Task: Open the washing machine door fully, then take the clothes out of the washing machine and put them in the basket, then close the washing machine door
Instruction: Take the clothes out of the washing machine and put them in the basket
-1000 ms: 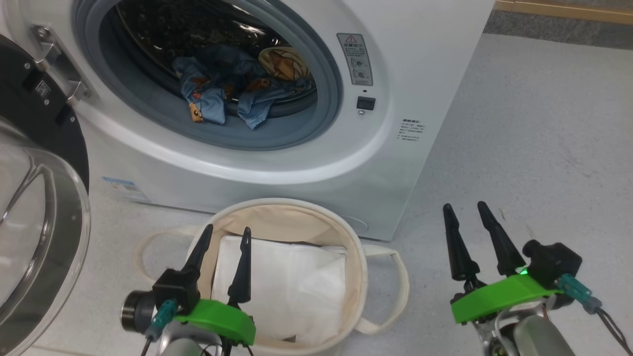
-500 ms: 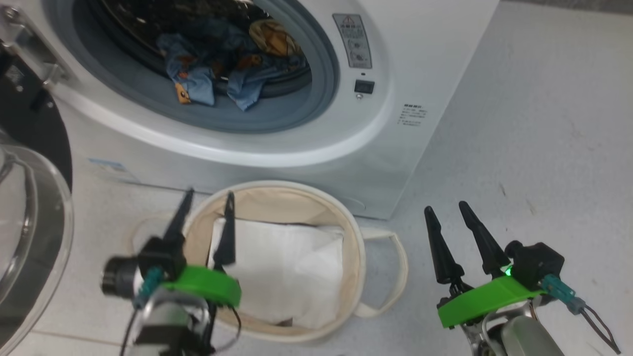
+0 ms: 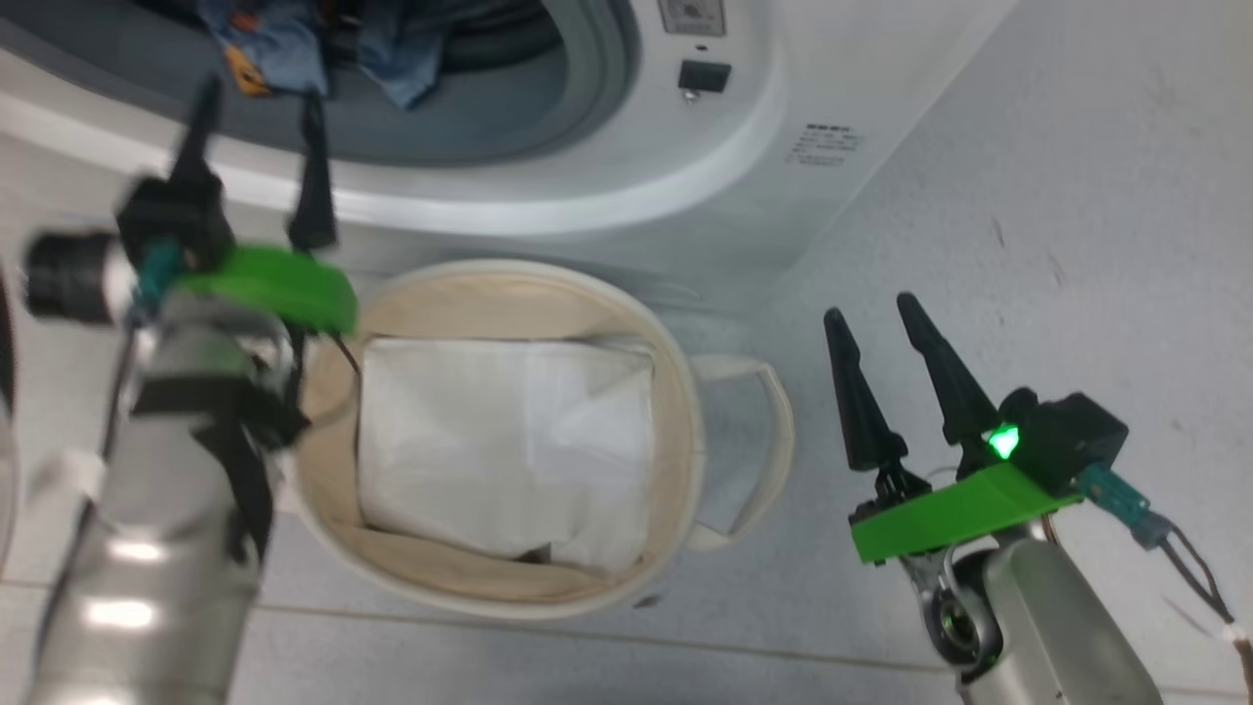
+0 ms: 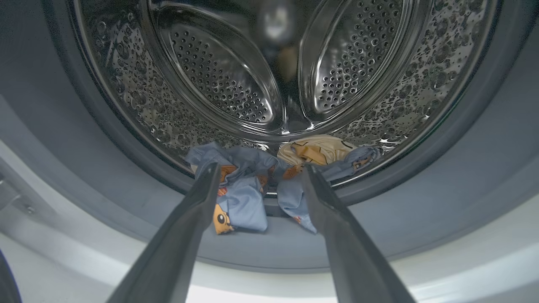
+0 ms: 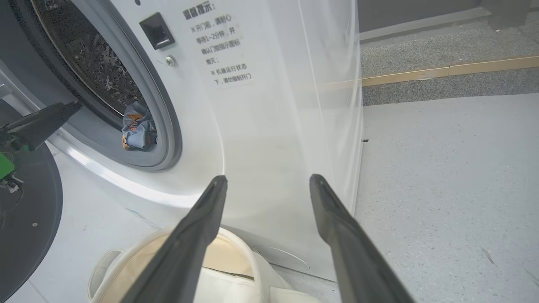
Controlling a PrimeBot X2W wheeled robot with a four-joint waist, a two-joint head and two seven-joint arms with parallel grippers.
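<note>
The washing machine (image 3: pixel 744 196) stands with its round drum mouth uncovered. The washing machine door (image 5: pixel 25 219) is swung aside at the left, its dark rim showing. The clothes (image 4: pixel 244 202), light-blue with orange bears, lie at the drum's front lip (image 3: pixel 284 49) (image 5: pixel 139 126). My left gripper (image 3: pixel 259 98) is open, raised in front of the mouth's lower rim, short of the clothes, which show between its fingers in the left wrist view (image 4: pixel 261 168). The cream basket (image 3: pixel 675 392) sits on the floor below the mouth. My right gripper (image 3: pixel 869 311) hangs open and empty to the basket's right (image 5: pixel 268 179).
A plain white folded sheet (image 3: pixel 509 441) lies inside the basket. The door latch slot (image 3: pixel 705 75) and printed text (image 5: pixel 219 46) are on the machine's front right. Grey floor (image 3: pixel 1077 196) stretches to the right, ending at a wooden strip (image 5: pixel 463 67).
The head camera has tilted down. My left arm has moved from above the basket and reached forward to the drum mouth, still open. The right gripper has held about the same place.
</note>
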